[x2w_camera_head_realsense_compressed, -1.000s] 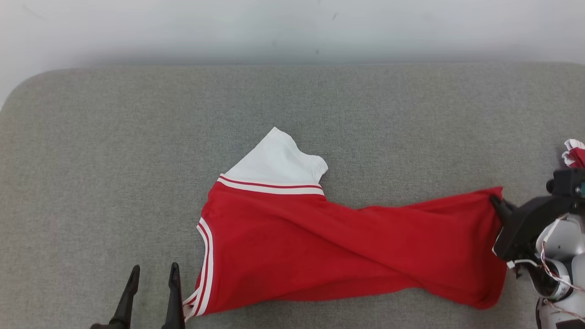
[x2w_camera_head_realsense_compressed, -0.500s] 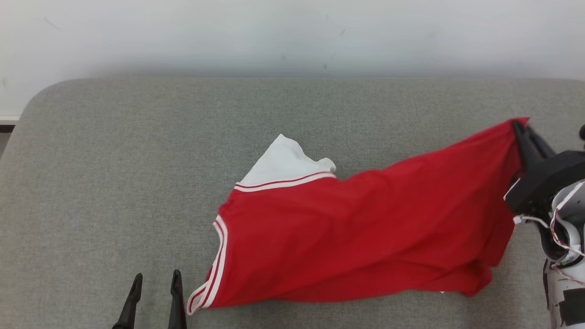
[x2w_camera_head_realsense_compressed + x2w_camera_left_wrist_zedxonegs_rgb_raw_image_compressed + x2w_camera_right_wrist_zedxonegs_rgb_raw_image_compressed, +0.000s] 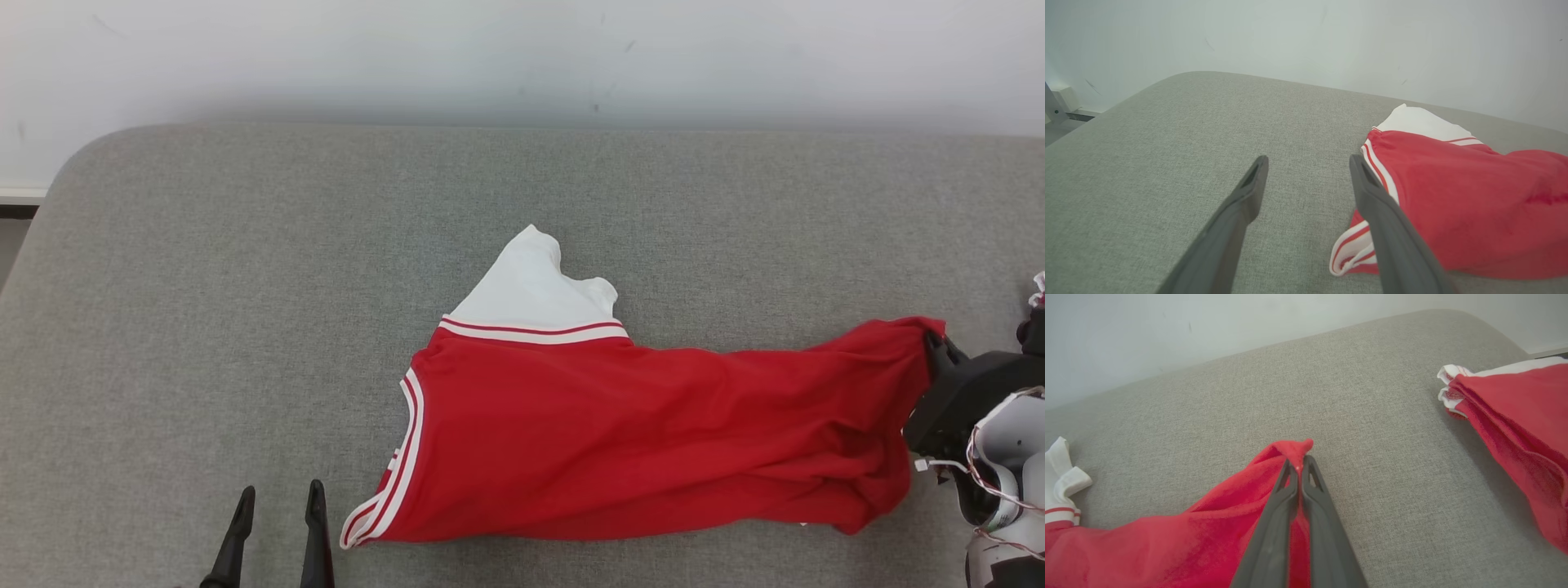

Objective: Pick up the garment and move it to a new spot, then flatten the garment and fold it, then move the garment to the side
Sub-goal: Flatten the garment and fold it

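On gray couch [image 3: 245, 286], my right gripper [image 3: 1299, 461] clamps red shirt [image 3: 637, 441] corner; left gripper [image 3: 277, 498] spread wide, holding nothing, beside collar trim

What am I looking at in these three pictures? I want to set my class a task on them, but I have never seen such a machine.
It is a wheeled robot with two arms, each ending in a hand with two long dark fingers. One picture is taken from its head, looking down on a grey padded surface. The other two come from cameras on its wrists, looking along the fingers.

On the surface lies a red garment with white and red trim and a white sleeve. The right hand is shut on a corner of its red cloth, pinched between the fingers. The left hand is open and holds nothing; it sits beside the garment's striped edge. The right wrist picture also shows a second red and white piece of cloth at the right.
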